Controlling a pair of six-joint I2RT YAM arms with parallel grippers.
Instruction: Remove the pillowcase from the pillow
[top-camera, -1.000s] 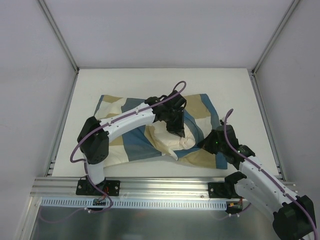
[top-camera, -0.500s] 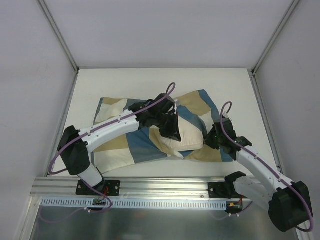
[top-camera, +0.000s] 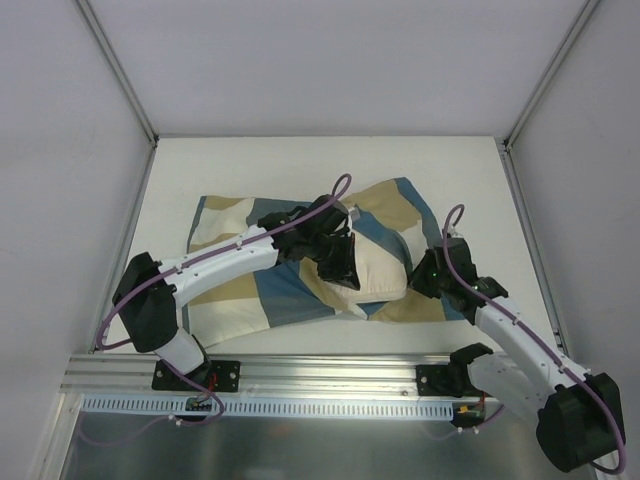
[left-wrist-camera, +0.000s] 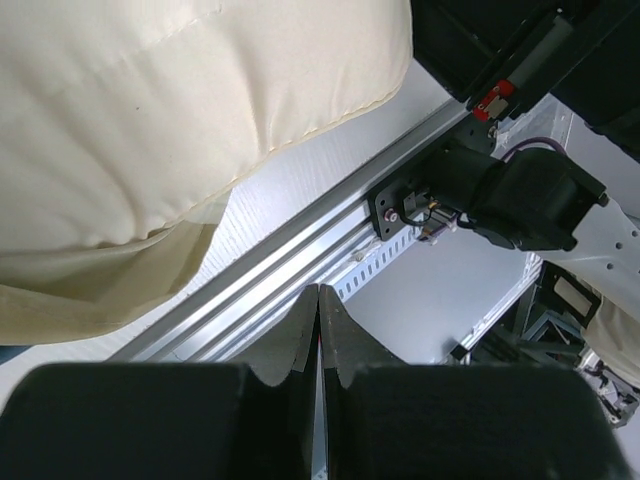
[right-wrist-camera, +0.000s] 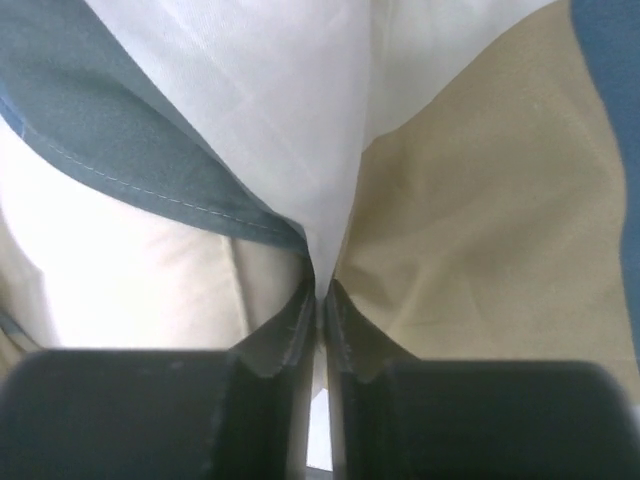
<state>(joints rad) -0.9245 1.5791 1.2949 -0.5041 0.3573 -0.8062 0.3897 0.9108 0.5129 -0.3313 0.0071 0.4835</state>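
Note:
The blue, tan and cream checked pillowcase (top-camera: 235, 290) lies crumpled across the table. The plain cream pillow (top-camera: 378, 272) sticks out of its right part. My left gripper (top-camera: 345, 275) sits at the pillow's left edge. In the left wrist view my left gripper (left-wrist-camera: 318, 292) is shut with nothing between the fingertips, and the pillow (left-wrist-camera: 180, 110) bulges up and to the left, apart from them. My right gripper (top-camera: 425, 278) is at the case's right edge. In the right wrist view my right gripper (right-wrist-camera: 322, 288) is shut on a fold of the pillowcase (right-wrist-camera: 470, 200).
An aluminium rail (top-camera: 330, 375) runs along the table's near edge, and it also shows in the left wrist view (left-wrist-camera: 260, 280). The right arm's base (left-wrist-camera: 520, 190) stands on it. White enclosure walls with metal posts (top-camera: 115, 70) bound the table.
More of the cream pillow now shows out of the case, on the right. My left arm has swung outward and its gripper shifted slightly down-left. My right gripper moved slightly right with the case edge.

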